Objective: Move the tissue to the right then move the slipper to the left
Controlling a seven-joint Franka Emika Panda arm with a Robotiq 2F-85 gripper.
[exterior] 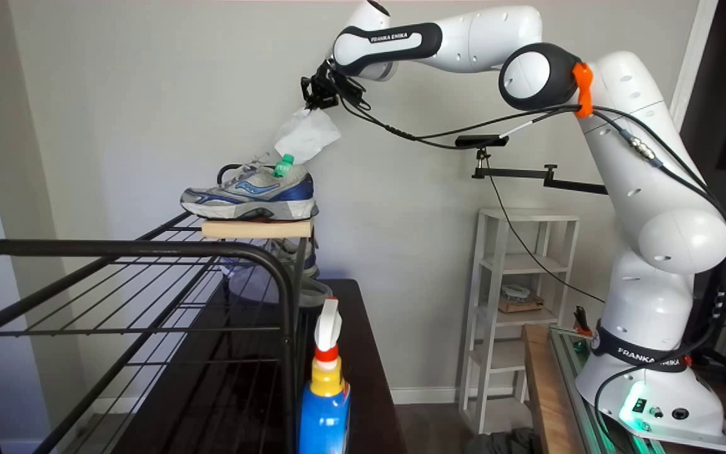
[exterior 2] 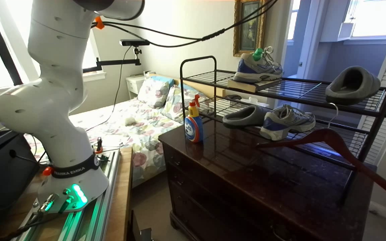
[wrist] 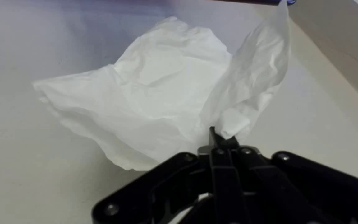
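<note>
Just below the pincer (wrist: 224,139), which clamps it, hangs the tissue (wrist: 160,93): grasp done, rightward placement judged pending. Lower than the pincer sit upper slipper (exterior 2: 352,92) and lower slipper (exterior 2: 246,117); leftward move judged outstanding, which slipper unclear.

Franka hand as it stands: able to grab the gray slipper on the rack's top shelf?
Probably not: the hand is shut on the white tissue, which likely must go first. The gray slipper itself looks uncovered in an exterior view.

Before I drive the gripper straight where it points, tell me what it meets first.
Beyond the tissue it pinches, the gripper would probably meet the pale wall first; depth is unclear.
</note>
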